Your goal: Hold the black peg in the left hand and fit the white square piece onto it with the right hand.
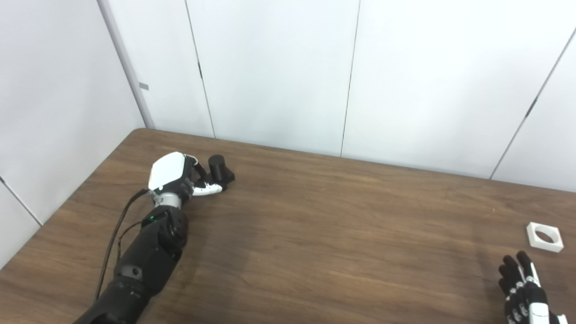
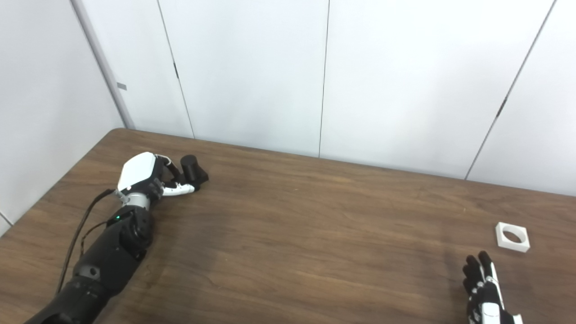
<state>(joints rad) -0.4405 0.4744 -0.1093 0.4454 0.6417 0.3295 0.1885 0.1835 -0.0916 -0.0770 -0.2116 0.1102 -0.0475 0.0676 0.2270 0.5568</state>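
Note:
The black peg (image 1: 220, 168), a short cylinder on a square base, stands on the table at the far left. My left hand (image 1: 173, 176) is right beside it on its left. Its fingers (image 1: 199, 169) curl toward the cylinder and its white thumb (image 1: 209, 189) lies along the near side of the base, bracketing the peg with the fingers apart. The white square piece (image 1: 544, 236), with a round hole, lies flat near the right edge. My right hand (image 1: 524, 292) is open and empty at the bottom right, a little nearer than the white piece.
The brown wooden table (image 1: 315, 234) meets white wall panels (image 1: 279, 72) along its far edge and its left side. A black cable (image 1: 114, 234) runs along my left forearm.

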